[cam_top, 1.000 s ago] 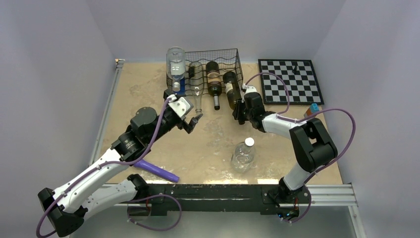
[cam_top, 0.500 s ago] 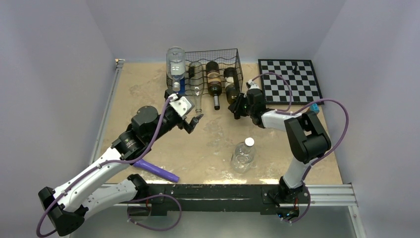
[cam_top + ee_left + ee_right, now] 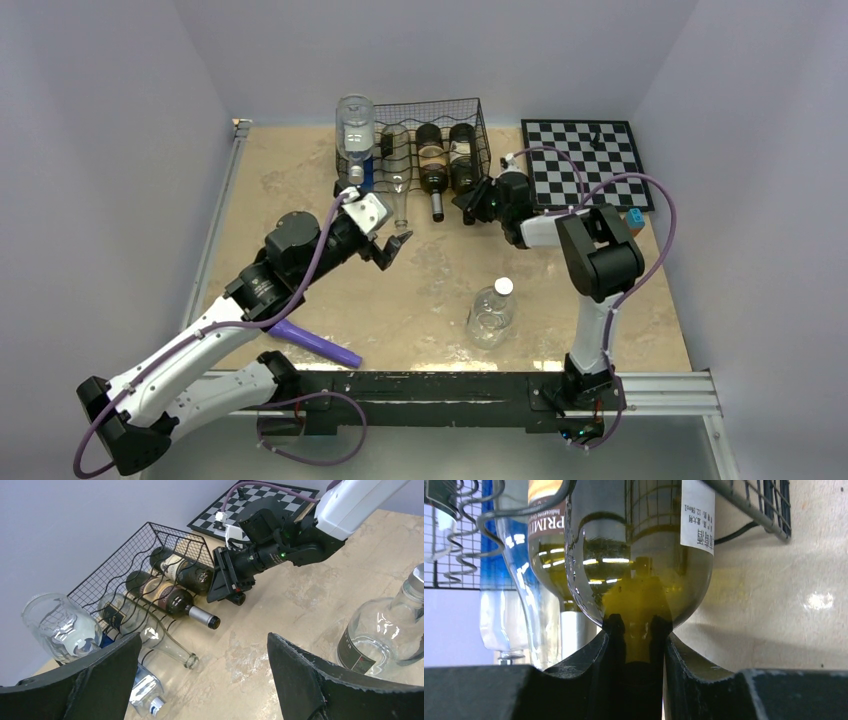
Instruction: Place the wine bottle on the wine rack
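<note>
The black wire-mesh wine rack (image 3: 478, 118) stands at the back middle of the table and also shows in the left wrist view (image 3: 150, 542). A dark green wine bottle (image 3: 462, 162) lies in its rightmost slot, neck toward me; it fills the right wrist view (image 3: 639, 555) and shows in the left wrist view (image 3: 182, 571). My right gripper (image 3: 473, 203) is shut on this bottle's neck (image 3: 636, 632) just in front of the rack. My left gripper (image 3: 390, 245) is open and empty above the table, in front of the rack's left side (image 3: 202, 680).
A second dark bottle (image 3: 432, 172) and a clear glass bottle (image 3: 398, 185) lie in the rack. Another clear bottle (image 3: 354, 128) lies at its left. A clear bottle (image 3: 492, 312) stands near the front. The chessboard (image 3: 587, 160) lies at the right. A purple tool (image 3: 318, 345) lies front left.
My right gripper has moved back and left toward the rack, sliding the green bottle deeper into its slot. The left arm has not moved.
</note>
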Controlling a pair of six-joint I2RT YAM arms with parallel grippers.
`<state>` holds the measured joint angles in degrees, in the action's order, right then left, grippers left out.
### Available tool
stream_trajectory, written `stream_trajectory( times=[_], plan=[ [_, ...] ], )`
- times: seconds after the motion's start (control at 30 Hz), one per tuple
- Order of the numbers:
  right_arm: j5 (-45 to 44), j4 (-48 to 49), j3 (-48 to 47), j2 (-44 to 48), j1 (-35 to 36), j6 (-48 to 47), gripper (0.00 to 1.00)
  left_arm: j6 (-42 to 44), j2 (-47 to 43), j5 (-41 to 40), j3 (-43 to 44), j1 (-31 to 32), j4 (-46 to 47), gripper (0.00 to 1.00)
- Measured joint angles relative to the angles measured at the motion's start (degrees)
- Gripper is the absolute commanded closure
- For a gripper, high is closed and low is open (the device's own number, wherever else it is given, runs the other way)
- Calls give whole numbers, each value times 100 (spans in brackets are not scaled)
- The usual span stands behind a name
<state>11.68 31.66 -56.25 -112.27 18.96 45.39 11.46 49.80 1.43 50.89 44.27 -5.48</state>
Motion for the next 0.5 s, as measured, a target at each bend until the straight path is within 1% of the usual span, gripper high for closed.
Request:
stream_trajectory(
  times=[0.33, 0.43, 0.5],
  plan=[
    [605, 352, -562, -667, -286, 636, 100, -59, 153, 116, 140, 0, -24, 1],
    [866, 262, -713, -739, -363, 831, 82, -96, 177, 138, 144, 0, -24, 1],
    [953, 136, -820, -758, -380, 938, 66, -133, 199, 149, 153, 0, -24, 1]
  ],
)
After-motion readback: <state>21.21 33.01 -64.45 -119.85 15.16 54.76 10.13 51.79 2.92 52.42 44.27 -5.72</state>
